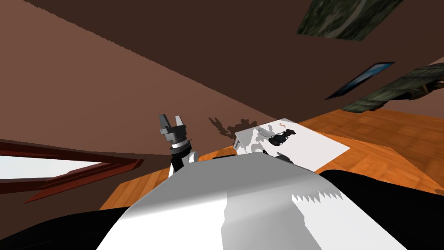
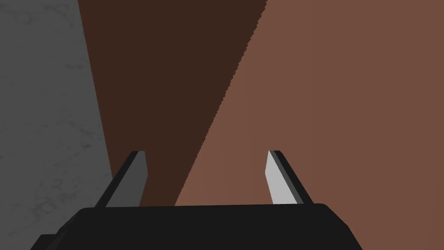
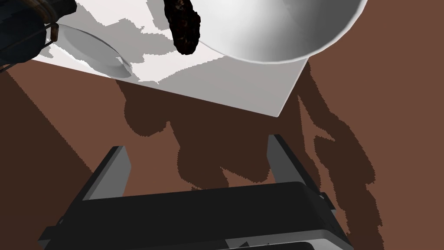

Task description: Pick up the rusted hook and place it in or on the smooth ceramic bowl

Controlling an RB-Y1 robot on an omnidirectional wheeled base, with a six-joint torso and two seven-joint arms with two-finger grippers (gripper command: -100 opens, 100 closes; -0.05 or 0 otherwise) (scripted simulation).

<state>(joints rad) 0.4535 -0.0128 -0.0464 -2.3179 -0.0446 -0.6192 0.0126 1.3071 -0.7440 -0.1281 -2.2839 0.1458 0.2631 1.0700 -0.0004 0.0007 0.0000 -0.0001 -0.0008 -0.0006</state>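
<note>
Counts first: you have one rusted hook (image 3: 184, 26), one white bowl (image 3: 282, 30), one shallow pale dish (image 3: 93, 50) and one dark object with brass-coloured bands (image 3: 21, 37), all on a single white tabletop (image 3: 243, 91) that stands against a brown wall (image 3: 65, 130).

Look at the hook through the right wrist view. It is a short, lumpy piece, very dark brown to black with reddish flecks and a rough, pitted surface. One end crosses the bowl's outline and the other is cut off by the top edge of the view. You cannot tell from this angle whether it touches the bowl or lies in it. The bowl is smooth, plain white and round-walled, shaded grey toward its rim, and it sits near a corner of the tabletop. The dish lies on the hook's far side from the bowl, with the dark banded object just beyond the dish.

Your right end effector (image 3: 199, 167) is spread wide with nothing between its fingers, well short of the tabletop's edge, with shadows on the wall behind it. Your left end effector (image 1: 171, 119) is raised on the robot's left, away from the tabletop, also spread and empty.
</note>
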